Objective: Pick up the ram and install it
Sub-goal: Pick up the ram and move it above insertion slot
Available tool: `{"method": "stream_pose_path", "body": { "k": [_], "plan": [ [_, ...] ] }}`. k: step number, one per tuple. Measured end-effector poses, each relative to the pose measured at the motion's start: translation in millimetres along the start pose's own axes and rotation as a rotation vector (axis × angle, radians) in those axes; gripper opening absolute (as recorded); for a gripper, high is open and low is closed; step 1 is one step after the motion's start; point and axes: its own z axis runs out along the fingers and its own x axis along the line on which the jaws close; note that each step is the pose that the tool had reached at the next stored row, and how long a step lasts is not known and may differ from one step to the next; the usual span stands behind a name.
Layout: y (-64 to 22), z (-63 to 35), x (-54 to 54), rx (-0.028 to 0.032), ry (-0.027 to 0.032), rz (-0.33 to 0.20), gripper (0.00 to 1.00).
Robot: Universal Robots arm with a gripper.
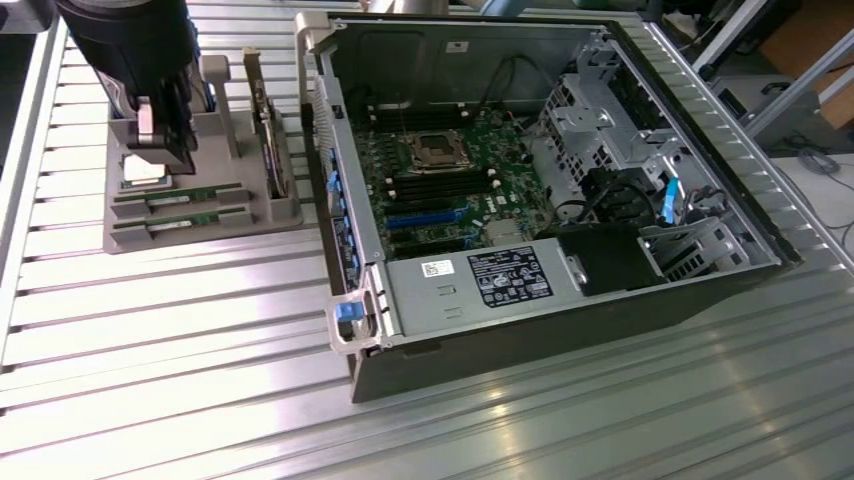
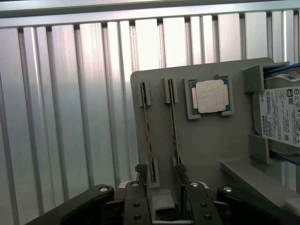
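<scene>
Two green ram sticks stand on edge in slots of a grey holder [image 2: 206, 145], one ram stick [image 2: 147, 136] beside the other ram stick [image 2: 174, 126]. In the exterior view the ram sticks [image 1: 180, 196] lie at the holder's near side. My gripper [image 2: 161, 177] hovers over the holder [image 1: 200, 235] with its jaws open and nothing between them; one fingertip sits close to an end of each stick. From the exterior view the gripper [image 1: 160, 145] hangs above the holder's far part.
A square silver processor chip [image 2: 211, 96] and a labelled hard drive [image 2: 281, 117] share the holder. The open computer case [image 1: 360, 330] stands to the exterior view's right, its motherboard [image 1: 447, 180] exposed. Ribbed metal table [image 1: 160, 380] all around.
</scene>
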Motion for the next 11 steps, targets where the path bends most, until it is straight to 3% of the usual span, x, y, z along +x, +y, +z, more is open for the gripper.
{"method": "stream_pose_path", "body": {
  "k": [11],
  "plan": [
    [0.0, 6.6, 0.1, 0.0000, 0.0000, 0.000, 0.36]
  ]
}}
